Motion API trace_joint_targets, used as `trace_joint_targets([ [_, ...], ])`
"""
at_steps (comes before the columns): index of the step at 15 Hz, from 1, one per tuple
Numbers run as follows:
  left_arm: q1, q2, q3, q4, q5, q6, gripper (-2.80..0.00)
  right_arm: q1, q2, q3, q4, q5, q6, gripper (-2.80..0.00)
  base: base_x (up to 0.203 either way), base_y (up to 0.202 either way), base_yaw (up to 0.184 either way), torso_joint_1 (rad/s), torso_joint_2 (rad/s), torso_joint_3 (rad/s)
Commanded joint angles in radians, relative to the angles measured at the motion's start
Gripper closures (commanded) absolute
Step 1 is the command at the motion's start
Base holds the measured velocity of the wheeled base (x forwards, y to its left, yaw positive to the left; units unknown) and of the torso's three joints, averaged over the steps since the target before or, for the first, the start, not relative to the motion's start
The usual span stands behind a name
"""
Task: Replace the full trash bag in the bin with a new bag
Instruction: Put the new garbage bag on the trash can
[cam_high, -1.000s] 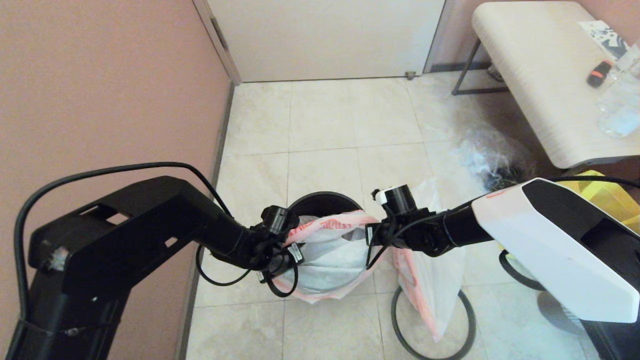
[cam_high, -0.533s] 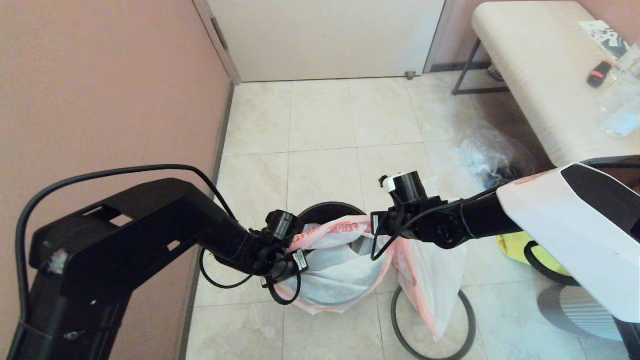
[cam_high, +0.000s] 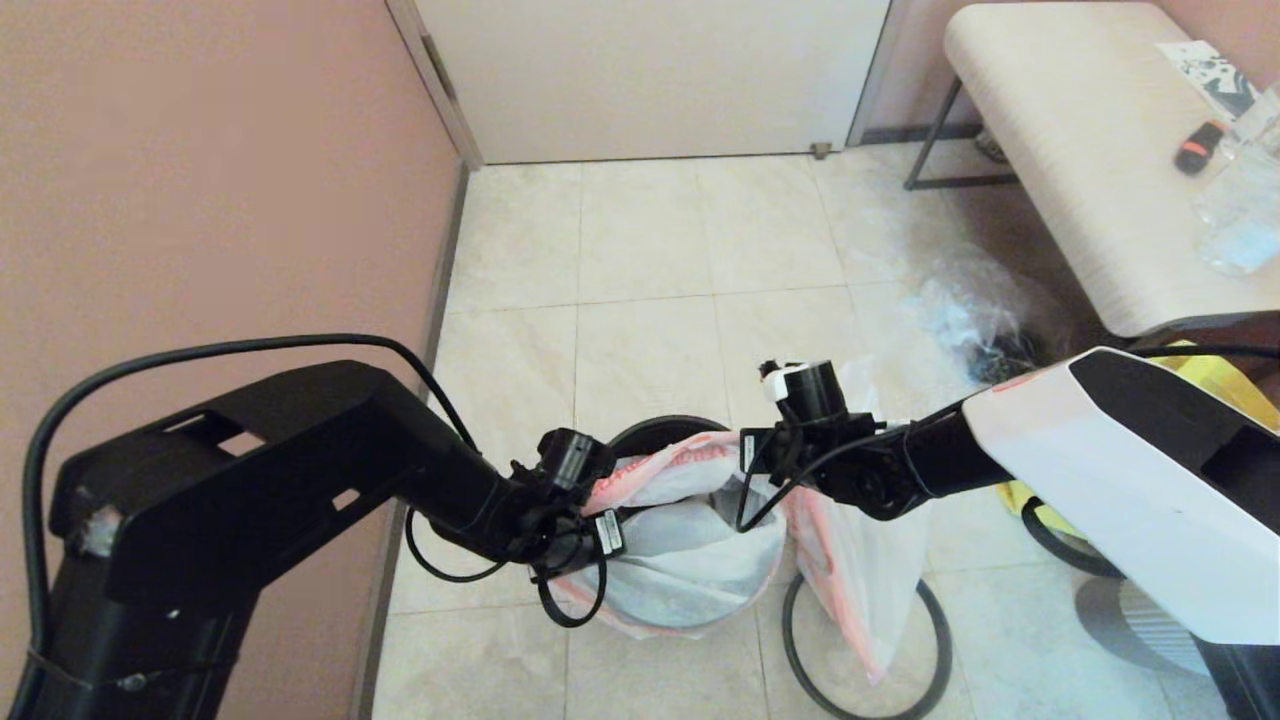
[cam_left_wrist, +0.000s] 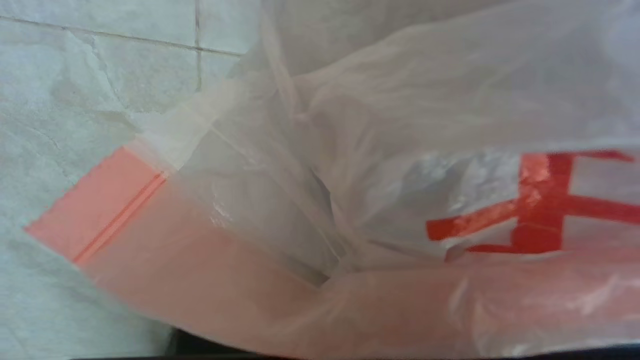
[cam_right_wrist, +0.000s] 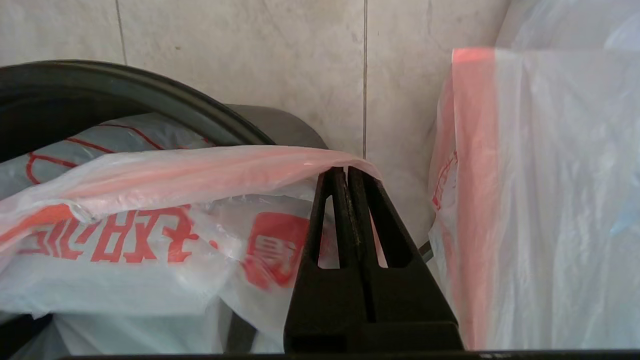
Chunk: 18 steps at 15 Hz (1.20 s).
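1. Head view: tiled floor, pink wall to the left; bin between both arms, bag across its mouth; hoop on floor just right of it.
2. Left wrist view: bag fills the frame; left gripper's fingers unseen.
3. Right wrist view: right gripper closed, pinching the bag's pink edge over the bin; second bag beside.

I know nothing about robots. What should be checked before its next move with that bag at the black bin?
1. Right gripper pinching the bag by its pink hem: ok, shut on it.
2. Left gripper holding the opposite side: cannot tell.
3. Bag over the far rim of the bin: not ok, rim bare.
4. Hoop off the bin, on the floor: ok.
5. Hoop free to lift: not ok, second bag lies across it.
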<state>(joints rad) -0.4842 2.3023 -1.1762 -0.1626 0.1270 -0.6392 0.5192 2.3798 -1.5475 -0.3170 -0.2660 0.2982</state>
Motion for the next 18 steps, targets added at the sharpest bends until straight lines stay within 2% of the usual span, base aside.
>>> trace_joint_targets([
  [1, -0.007, -0.001, 0.004, -0.002, 0.0, 0.0, 0.0, 0.003, 0.002, 0.012, -0.004, 0.001, 0.025, 0.0, 0.0, 0.0, 0.0, 0.0, 0.0, 0.0],
  [3, -0.014, -0.007, 0.02, -0.014, -0.004, 0.007, 0.0, 0.004, 0.008, 0.004, -0.004, 0.011, 0.041, 0.0, 0.0, 0.0, 0.0, 0.0, 0.0, 0.0],
  [6, -0.023, -0.023, 0.077, -0.098, -0.045, 0.07, 0.0, 0.003, 0.024, -0.072, -0.001, 0.021, 0.047, 0.0, 0.0, 0.0, 0.0, 0.0, 0.0, 0.0],
  [12, -0.024, -0.035, 0.087, -0.103, -0.089, 0.084, 0.0, 0.063, 0.04, -0.154, 0.047, 0.035, 0.044, 0.0, 0.0, 0.0, 0.0, 0.0, 0.0, 0.0],
  [14, -0.024, -0.031, 0.084, -0.103, -0.087, 0.084, 0.0, 0.067, -0.031, -0.111, 0.078, 0.029, 0.059, 0.0, 0.0, 0.0, 0.0, 0.0, 0.0, 0.0],
  [18, -0.024, -0.029, 0.084, -0.104, -0.087, 0.084, 0.0, 0.124, -0.228, 0.07, 0.115, 0.028, 0.081, 0.0, 0.0, 0.0, 0.0, 0.0, 0.0, 0.0],
])
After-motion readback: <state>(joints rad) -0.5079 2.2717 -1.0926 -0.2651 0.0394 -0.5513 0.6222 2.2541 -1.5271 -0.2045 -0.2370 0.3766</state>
